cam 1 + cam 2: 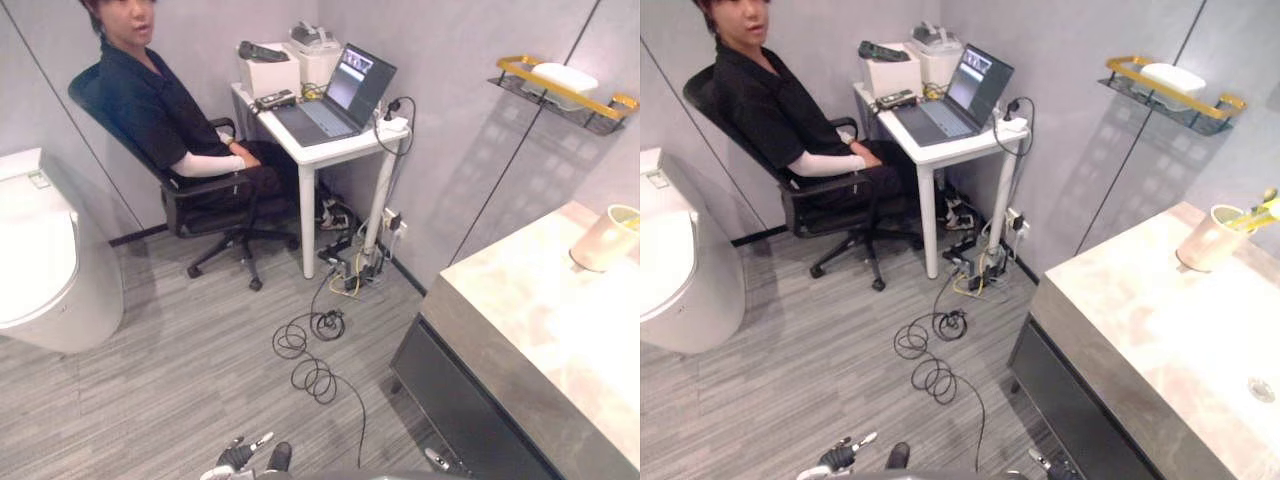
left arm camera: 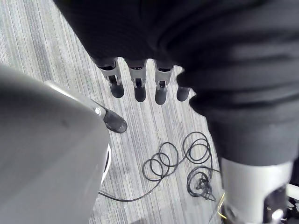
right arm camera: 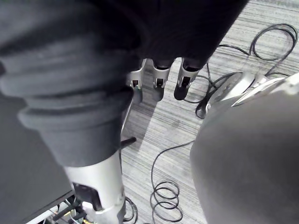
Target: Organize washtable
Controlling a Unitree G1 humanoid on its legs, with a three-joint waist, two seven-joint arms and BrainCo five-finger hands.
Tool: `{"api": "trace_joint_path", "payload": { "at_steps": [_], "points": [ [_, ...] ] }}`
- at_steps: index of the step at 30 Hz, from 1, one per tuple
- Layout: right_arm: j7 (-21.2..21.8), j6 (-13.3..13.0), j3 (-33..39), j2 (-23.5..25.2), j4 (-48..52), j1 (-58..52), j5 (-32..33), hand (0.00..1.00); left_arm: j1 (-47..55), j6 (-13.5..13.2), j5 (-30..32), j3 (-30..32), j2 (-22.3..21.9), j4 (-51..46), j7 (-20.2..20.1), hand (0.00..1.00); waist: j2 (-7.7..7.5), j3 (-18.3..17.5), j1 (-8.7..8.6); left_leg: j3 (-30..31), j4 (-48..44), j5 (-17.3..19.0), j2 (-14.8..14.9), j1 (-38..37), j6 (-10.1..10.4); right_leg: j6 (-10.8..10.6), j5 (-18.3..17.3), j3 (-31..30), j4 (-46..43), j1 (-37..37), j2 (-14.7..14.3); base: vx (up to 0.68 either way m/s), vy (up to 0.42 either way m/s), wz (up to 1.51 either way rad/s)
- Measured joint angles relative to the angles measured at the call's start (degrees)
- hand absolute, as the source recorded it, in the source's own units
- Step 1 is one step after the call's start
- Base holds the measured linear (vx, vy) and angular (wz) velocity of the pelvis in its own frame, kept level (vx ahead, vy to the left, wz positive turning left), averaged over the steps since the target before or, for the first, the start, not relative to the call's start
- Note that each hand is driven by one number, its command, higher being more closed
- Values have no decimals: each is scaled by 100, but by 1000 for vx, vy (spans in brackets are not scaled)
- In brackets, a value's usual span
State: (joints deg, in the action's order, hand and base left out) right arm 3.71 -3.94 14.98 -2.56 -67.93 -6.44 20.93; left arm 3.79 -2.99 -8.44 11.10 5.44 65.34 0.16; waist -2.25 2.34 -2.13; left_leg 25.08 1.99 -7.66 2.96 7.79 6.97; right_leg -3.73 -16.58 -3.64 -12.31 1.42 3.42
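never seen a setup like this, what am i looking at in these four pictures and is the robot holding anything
It is a humanoid robot in a washroom. The two wide pictures come from cameras in its head, looking down; the two close ones from its wrists. The left hand and right hand hang over the floor, fingers relaxed, holding nothing. On its right is the washtable, with a cup on it. A person sits by a desk with a laptop.

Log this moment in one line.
task: not begun | left hand: open, empty, over floor | right hand: open, empty, over floor | cup: upright on washtable | person: seated by desk
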Motion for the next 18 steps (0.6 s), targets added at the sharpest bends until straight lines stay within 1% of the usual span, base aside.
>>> {"api": "trace_joint_path", "payload": {
  "at_steps": [1, 2, 3, 4, 5, 6, 7, 8, 9, 10, 11, 12, 13, 14, 15, 16, 18],
  "points": [
    [2, -2, -122, -2, 57, -2, -3, 0, 24, 2, -1, 141, -83, -43, -1, 0, 19, 12, -3, -29, -85, -1, -57, 78, -52, 13, -23, 80, -59, -13, 37, -56, -5, 55],
    [3, -7, -165, -76, 183, 7, -3, 0, 37, 9, 1, 352, -161, -83, 3, 0, 81, 13, -4, -117, -68, 13, -91, 245, -475, 61, -60, 176, -185, -86, 41, -82, -12, 65],
    [1, -10, -176, 7, 256, 18, -6, 0, 14, 16, 2, 552, -187, -131, 0, 0, 31, 3, -74, -703, 156, 393, -13, 292, -1034, 211, -45, 177, -122, -176, 49, -68, -12, 119],
    [4, -23, -103, 153, 240, 51, 12, 0, -180, 43, 15, 850, -186, -179, -9, 0, -190, 105, -181, -2149, -1446, 790, 145, 942, -1290, 113, 110, 437, -72, -212, 289, -62, -15, 107],
    [38, -22, -28, 114, 296, 67, 51, 0, -235, 32, 13, 947, -179, -215, -11, 0, -111, 178, -130, -2687, -2674, 874, 415, 1252, -1332, 75, 239, 676, -162, -218, 347, -40, 18, 79],
    [-11, -29, -14, 4, 438, 24, 93, 0, -123, 39, 17, 1101, -269, -295, 16, 0, 72, 255, -16, -3465, -4071, 1321, 998, 1284, -1277, -112, 479, 1043, -387, -127, 312, -29, 35, 49],
    [-4, -69, 129, -5, 561, -77, 105, 0, 11, 78, 32, 1100, -327, -276, 14, 0, 356, 126, -69, -4102, -4168, 1434, 1229, 1186, -1277, -96, 441, 1214, -447, 3, 193, 20, 33, 69],
    [-9, -67, 269, 1, 514, -77, 107, 0, 11, 92, 40, 1088, -341, -278, 11, 0, 324, 91, -93, -4203, -3942, 1426, 1144, 1085, -1273, -54, 370, 1223, -464, -10, 237, 10, 20, 142],
    [-7, -21, 473, 98, 288, -67, 112, 0, 1, 83, 73, 1021, -354, -270, 11, 0, 177, -28, -170, -4124, -2852, 1310, 733, 740, -1089, 52, 296, 1070, -177, 3, 261, -4, 67, 179],
    [-6, -13, 585, 220, 99, -24, 124, 0, -57, 82, 95, 894, -300, -238, 16, 0, 49, -147, -271, -4208, -2380, 1522, 491, 490, -845, -113, 404, 1184, 241, 117, 417, 3, 91, 169],
    [-3, -10, 718, 186, 28, 39, 168, 0, -84, 107, 144, 866, -350, -178, 8, 0, 158, -140, -265, -4254, -2405, 1721, 529, 366, -620, -197, 577, 1371, 275, 152, 395, 65, 144, 124],
    [-36, -13, 796, 94, -46, 169, 181, 0, -28, 159, 201, 844, -328, -93, 15, 0, 171, -111, -250, -4236, -1797, 1524, 355, 97, -635, -136, 720, 1434, 303, 215, 393, 61, 93, 47],
    [-58, 7, 802, 97, -60, 192, 182, 0, -3, 150, 212, 770, -328, -86, 33, 0, 151, -89, -197, -4239, -1480, 1346, 250, -101, -663, -68, 821, 1425, 363, 239, 419, 34, 134, 27],
    [-107, 5, 725, 162, -96, 189, 182, 0, 141, 153, 215, 626, -211, -53, 42, 0, 140, -107, -174, -4222, -852, 1022, 59, -410, -692, -12, 866, 1418, 438, 295, 481, -6, 102, 16],
    [-112, -4, 687, 180, -84, 168, 183, 0, 177, 153, 228, 453, -132, -48, 70, 0, 121, -134, -194, -4166, -460, 806, -60, -571, -725, -11, 878, 1425, 478, 352, 515, -28, 109, 30],
    [-117, 8, 648, 162, -90, 182, 183, 0, 174, 143, 229, 179, -88, -47, 99, 0, 64, -179, -183, -4072, 39, 510, -175, -766, -741, -34, 892, 1464, 479, 354, 544, -21, 50, 36],
    [-117, 6, 550, 132, -83, 232, 172, 0, 128, 133, 228, -41, -70, -15, 105, 0, 99, -130, -196, -3937, 387, 277, -238, -833, -776, -71, 914, 1588, 483, 348, 556, -95, 25, 32]
  ]
}}
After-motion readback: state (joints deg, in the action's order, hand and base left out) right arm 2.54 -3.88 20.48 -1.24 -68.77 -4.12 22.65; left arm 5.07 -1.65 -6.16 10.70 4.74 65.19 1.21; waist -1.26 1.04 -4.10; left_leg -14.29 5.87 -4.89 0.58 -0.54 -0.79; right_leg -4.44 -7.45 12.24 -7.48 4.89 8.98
